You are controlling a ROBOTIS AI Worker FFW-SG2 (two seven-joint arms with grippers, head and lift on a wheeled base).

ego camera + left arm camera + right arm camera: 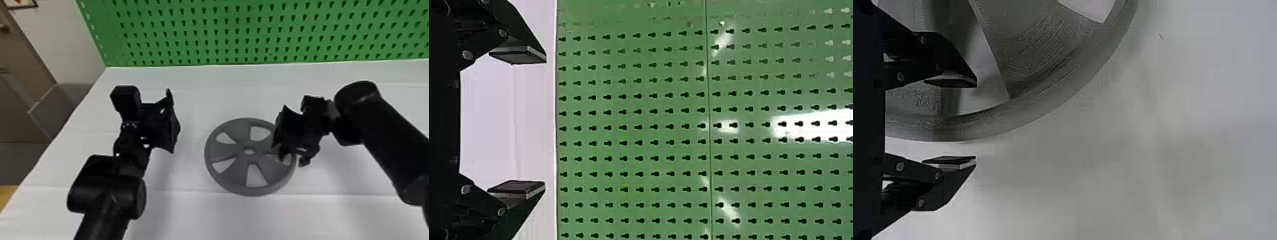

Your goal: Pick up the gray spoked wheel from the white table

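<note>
Lying flat on the white counter (191, 213), the gray wheel (263, 162) looks stiff, fairly light, possibly slick. Its rim (1043, 101) seems the best hold: the right claw (975, 121) is spread there, one finger over a spoke gap, the other outside. The left claw (545, 122), also spread, hangs left of the wheel, well apart.
</note>
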